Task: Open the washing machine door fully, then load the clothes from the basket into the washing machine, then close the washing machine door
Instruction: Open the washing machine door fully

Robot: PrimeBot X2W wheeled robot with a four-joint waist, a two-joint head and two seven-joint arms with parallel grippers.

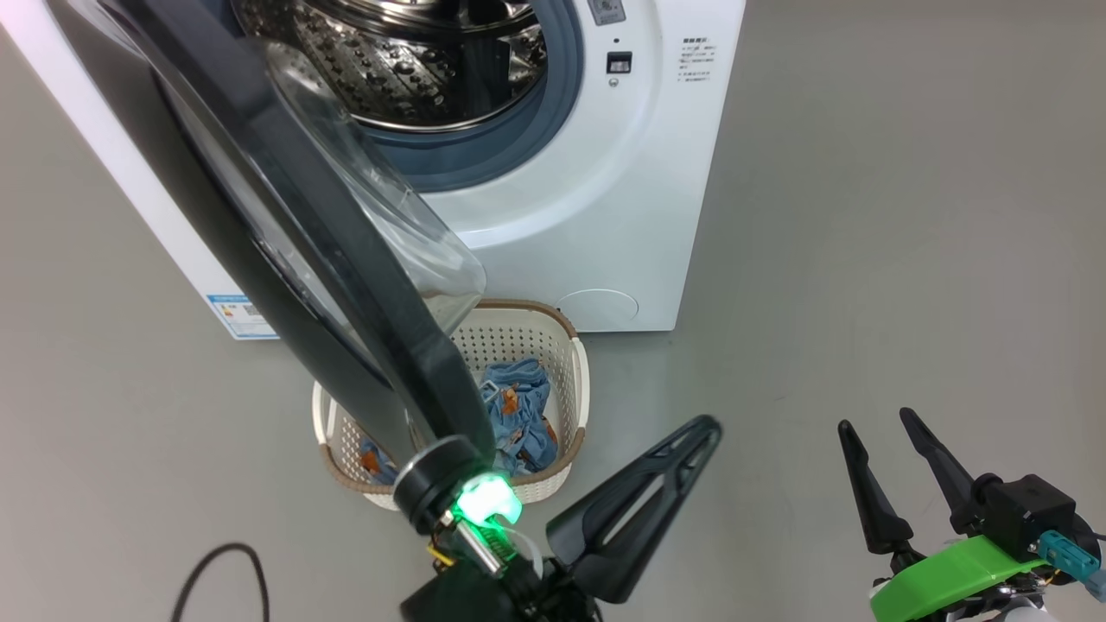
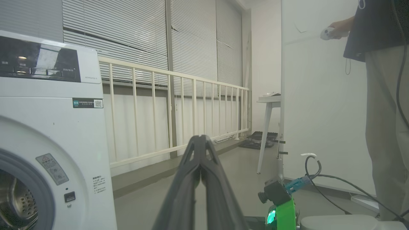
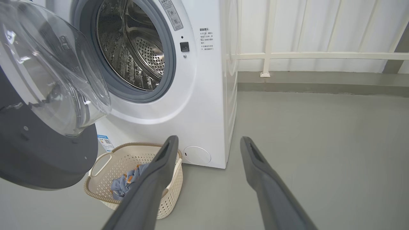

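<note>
Setting: grey floor (image 1: 864, 259); in the left wrist view, a white railing (image 2: 179, 105) and closed blinds (image 2: 198, 38) behind.

- Black cable (image 1: 225, 561): a loop at lower left, cut off by the frame edge.
- Blue label (image 1: 238, 315): partly covered by the door; print too small to read.
- Washing machine (image 1: 605, 216): white front-loader, top out of frame. Grey-blue gasket (image 1: 484, 155); perforated steel drum (image 1: 415, 60), only partly seen.
- Door (image 1: 328, 285): black, with a clear glass bowl. Stands swung open over the basket and hides the basket's left half.
- Basket (image 1: 575, 363): cream, brown rim, on the floor just before the machine. Contents: the clothes (image 1: 518, 406), light blue with orange figures, bunched, partly behind the door.
- Left gripper (image 1: 704, 428): right of the basket, fingers pressed together, nothing between them. Whether its wrist touches the door's edge, cannot tell.
- Right gripper (image 1: 875, 423): far right, fingers spread, holding nothing.
- Person (image 2: 383, 127): cut off at the left wrist view's right edge.
</note>
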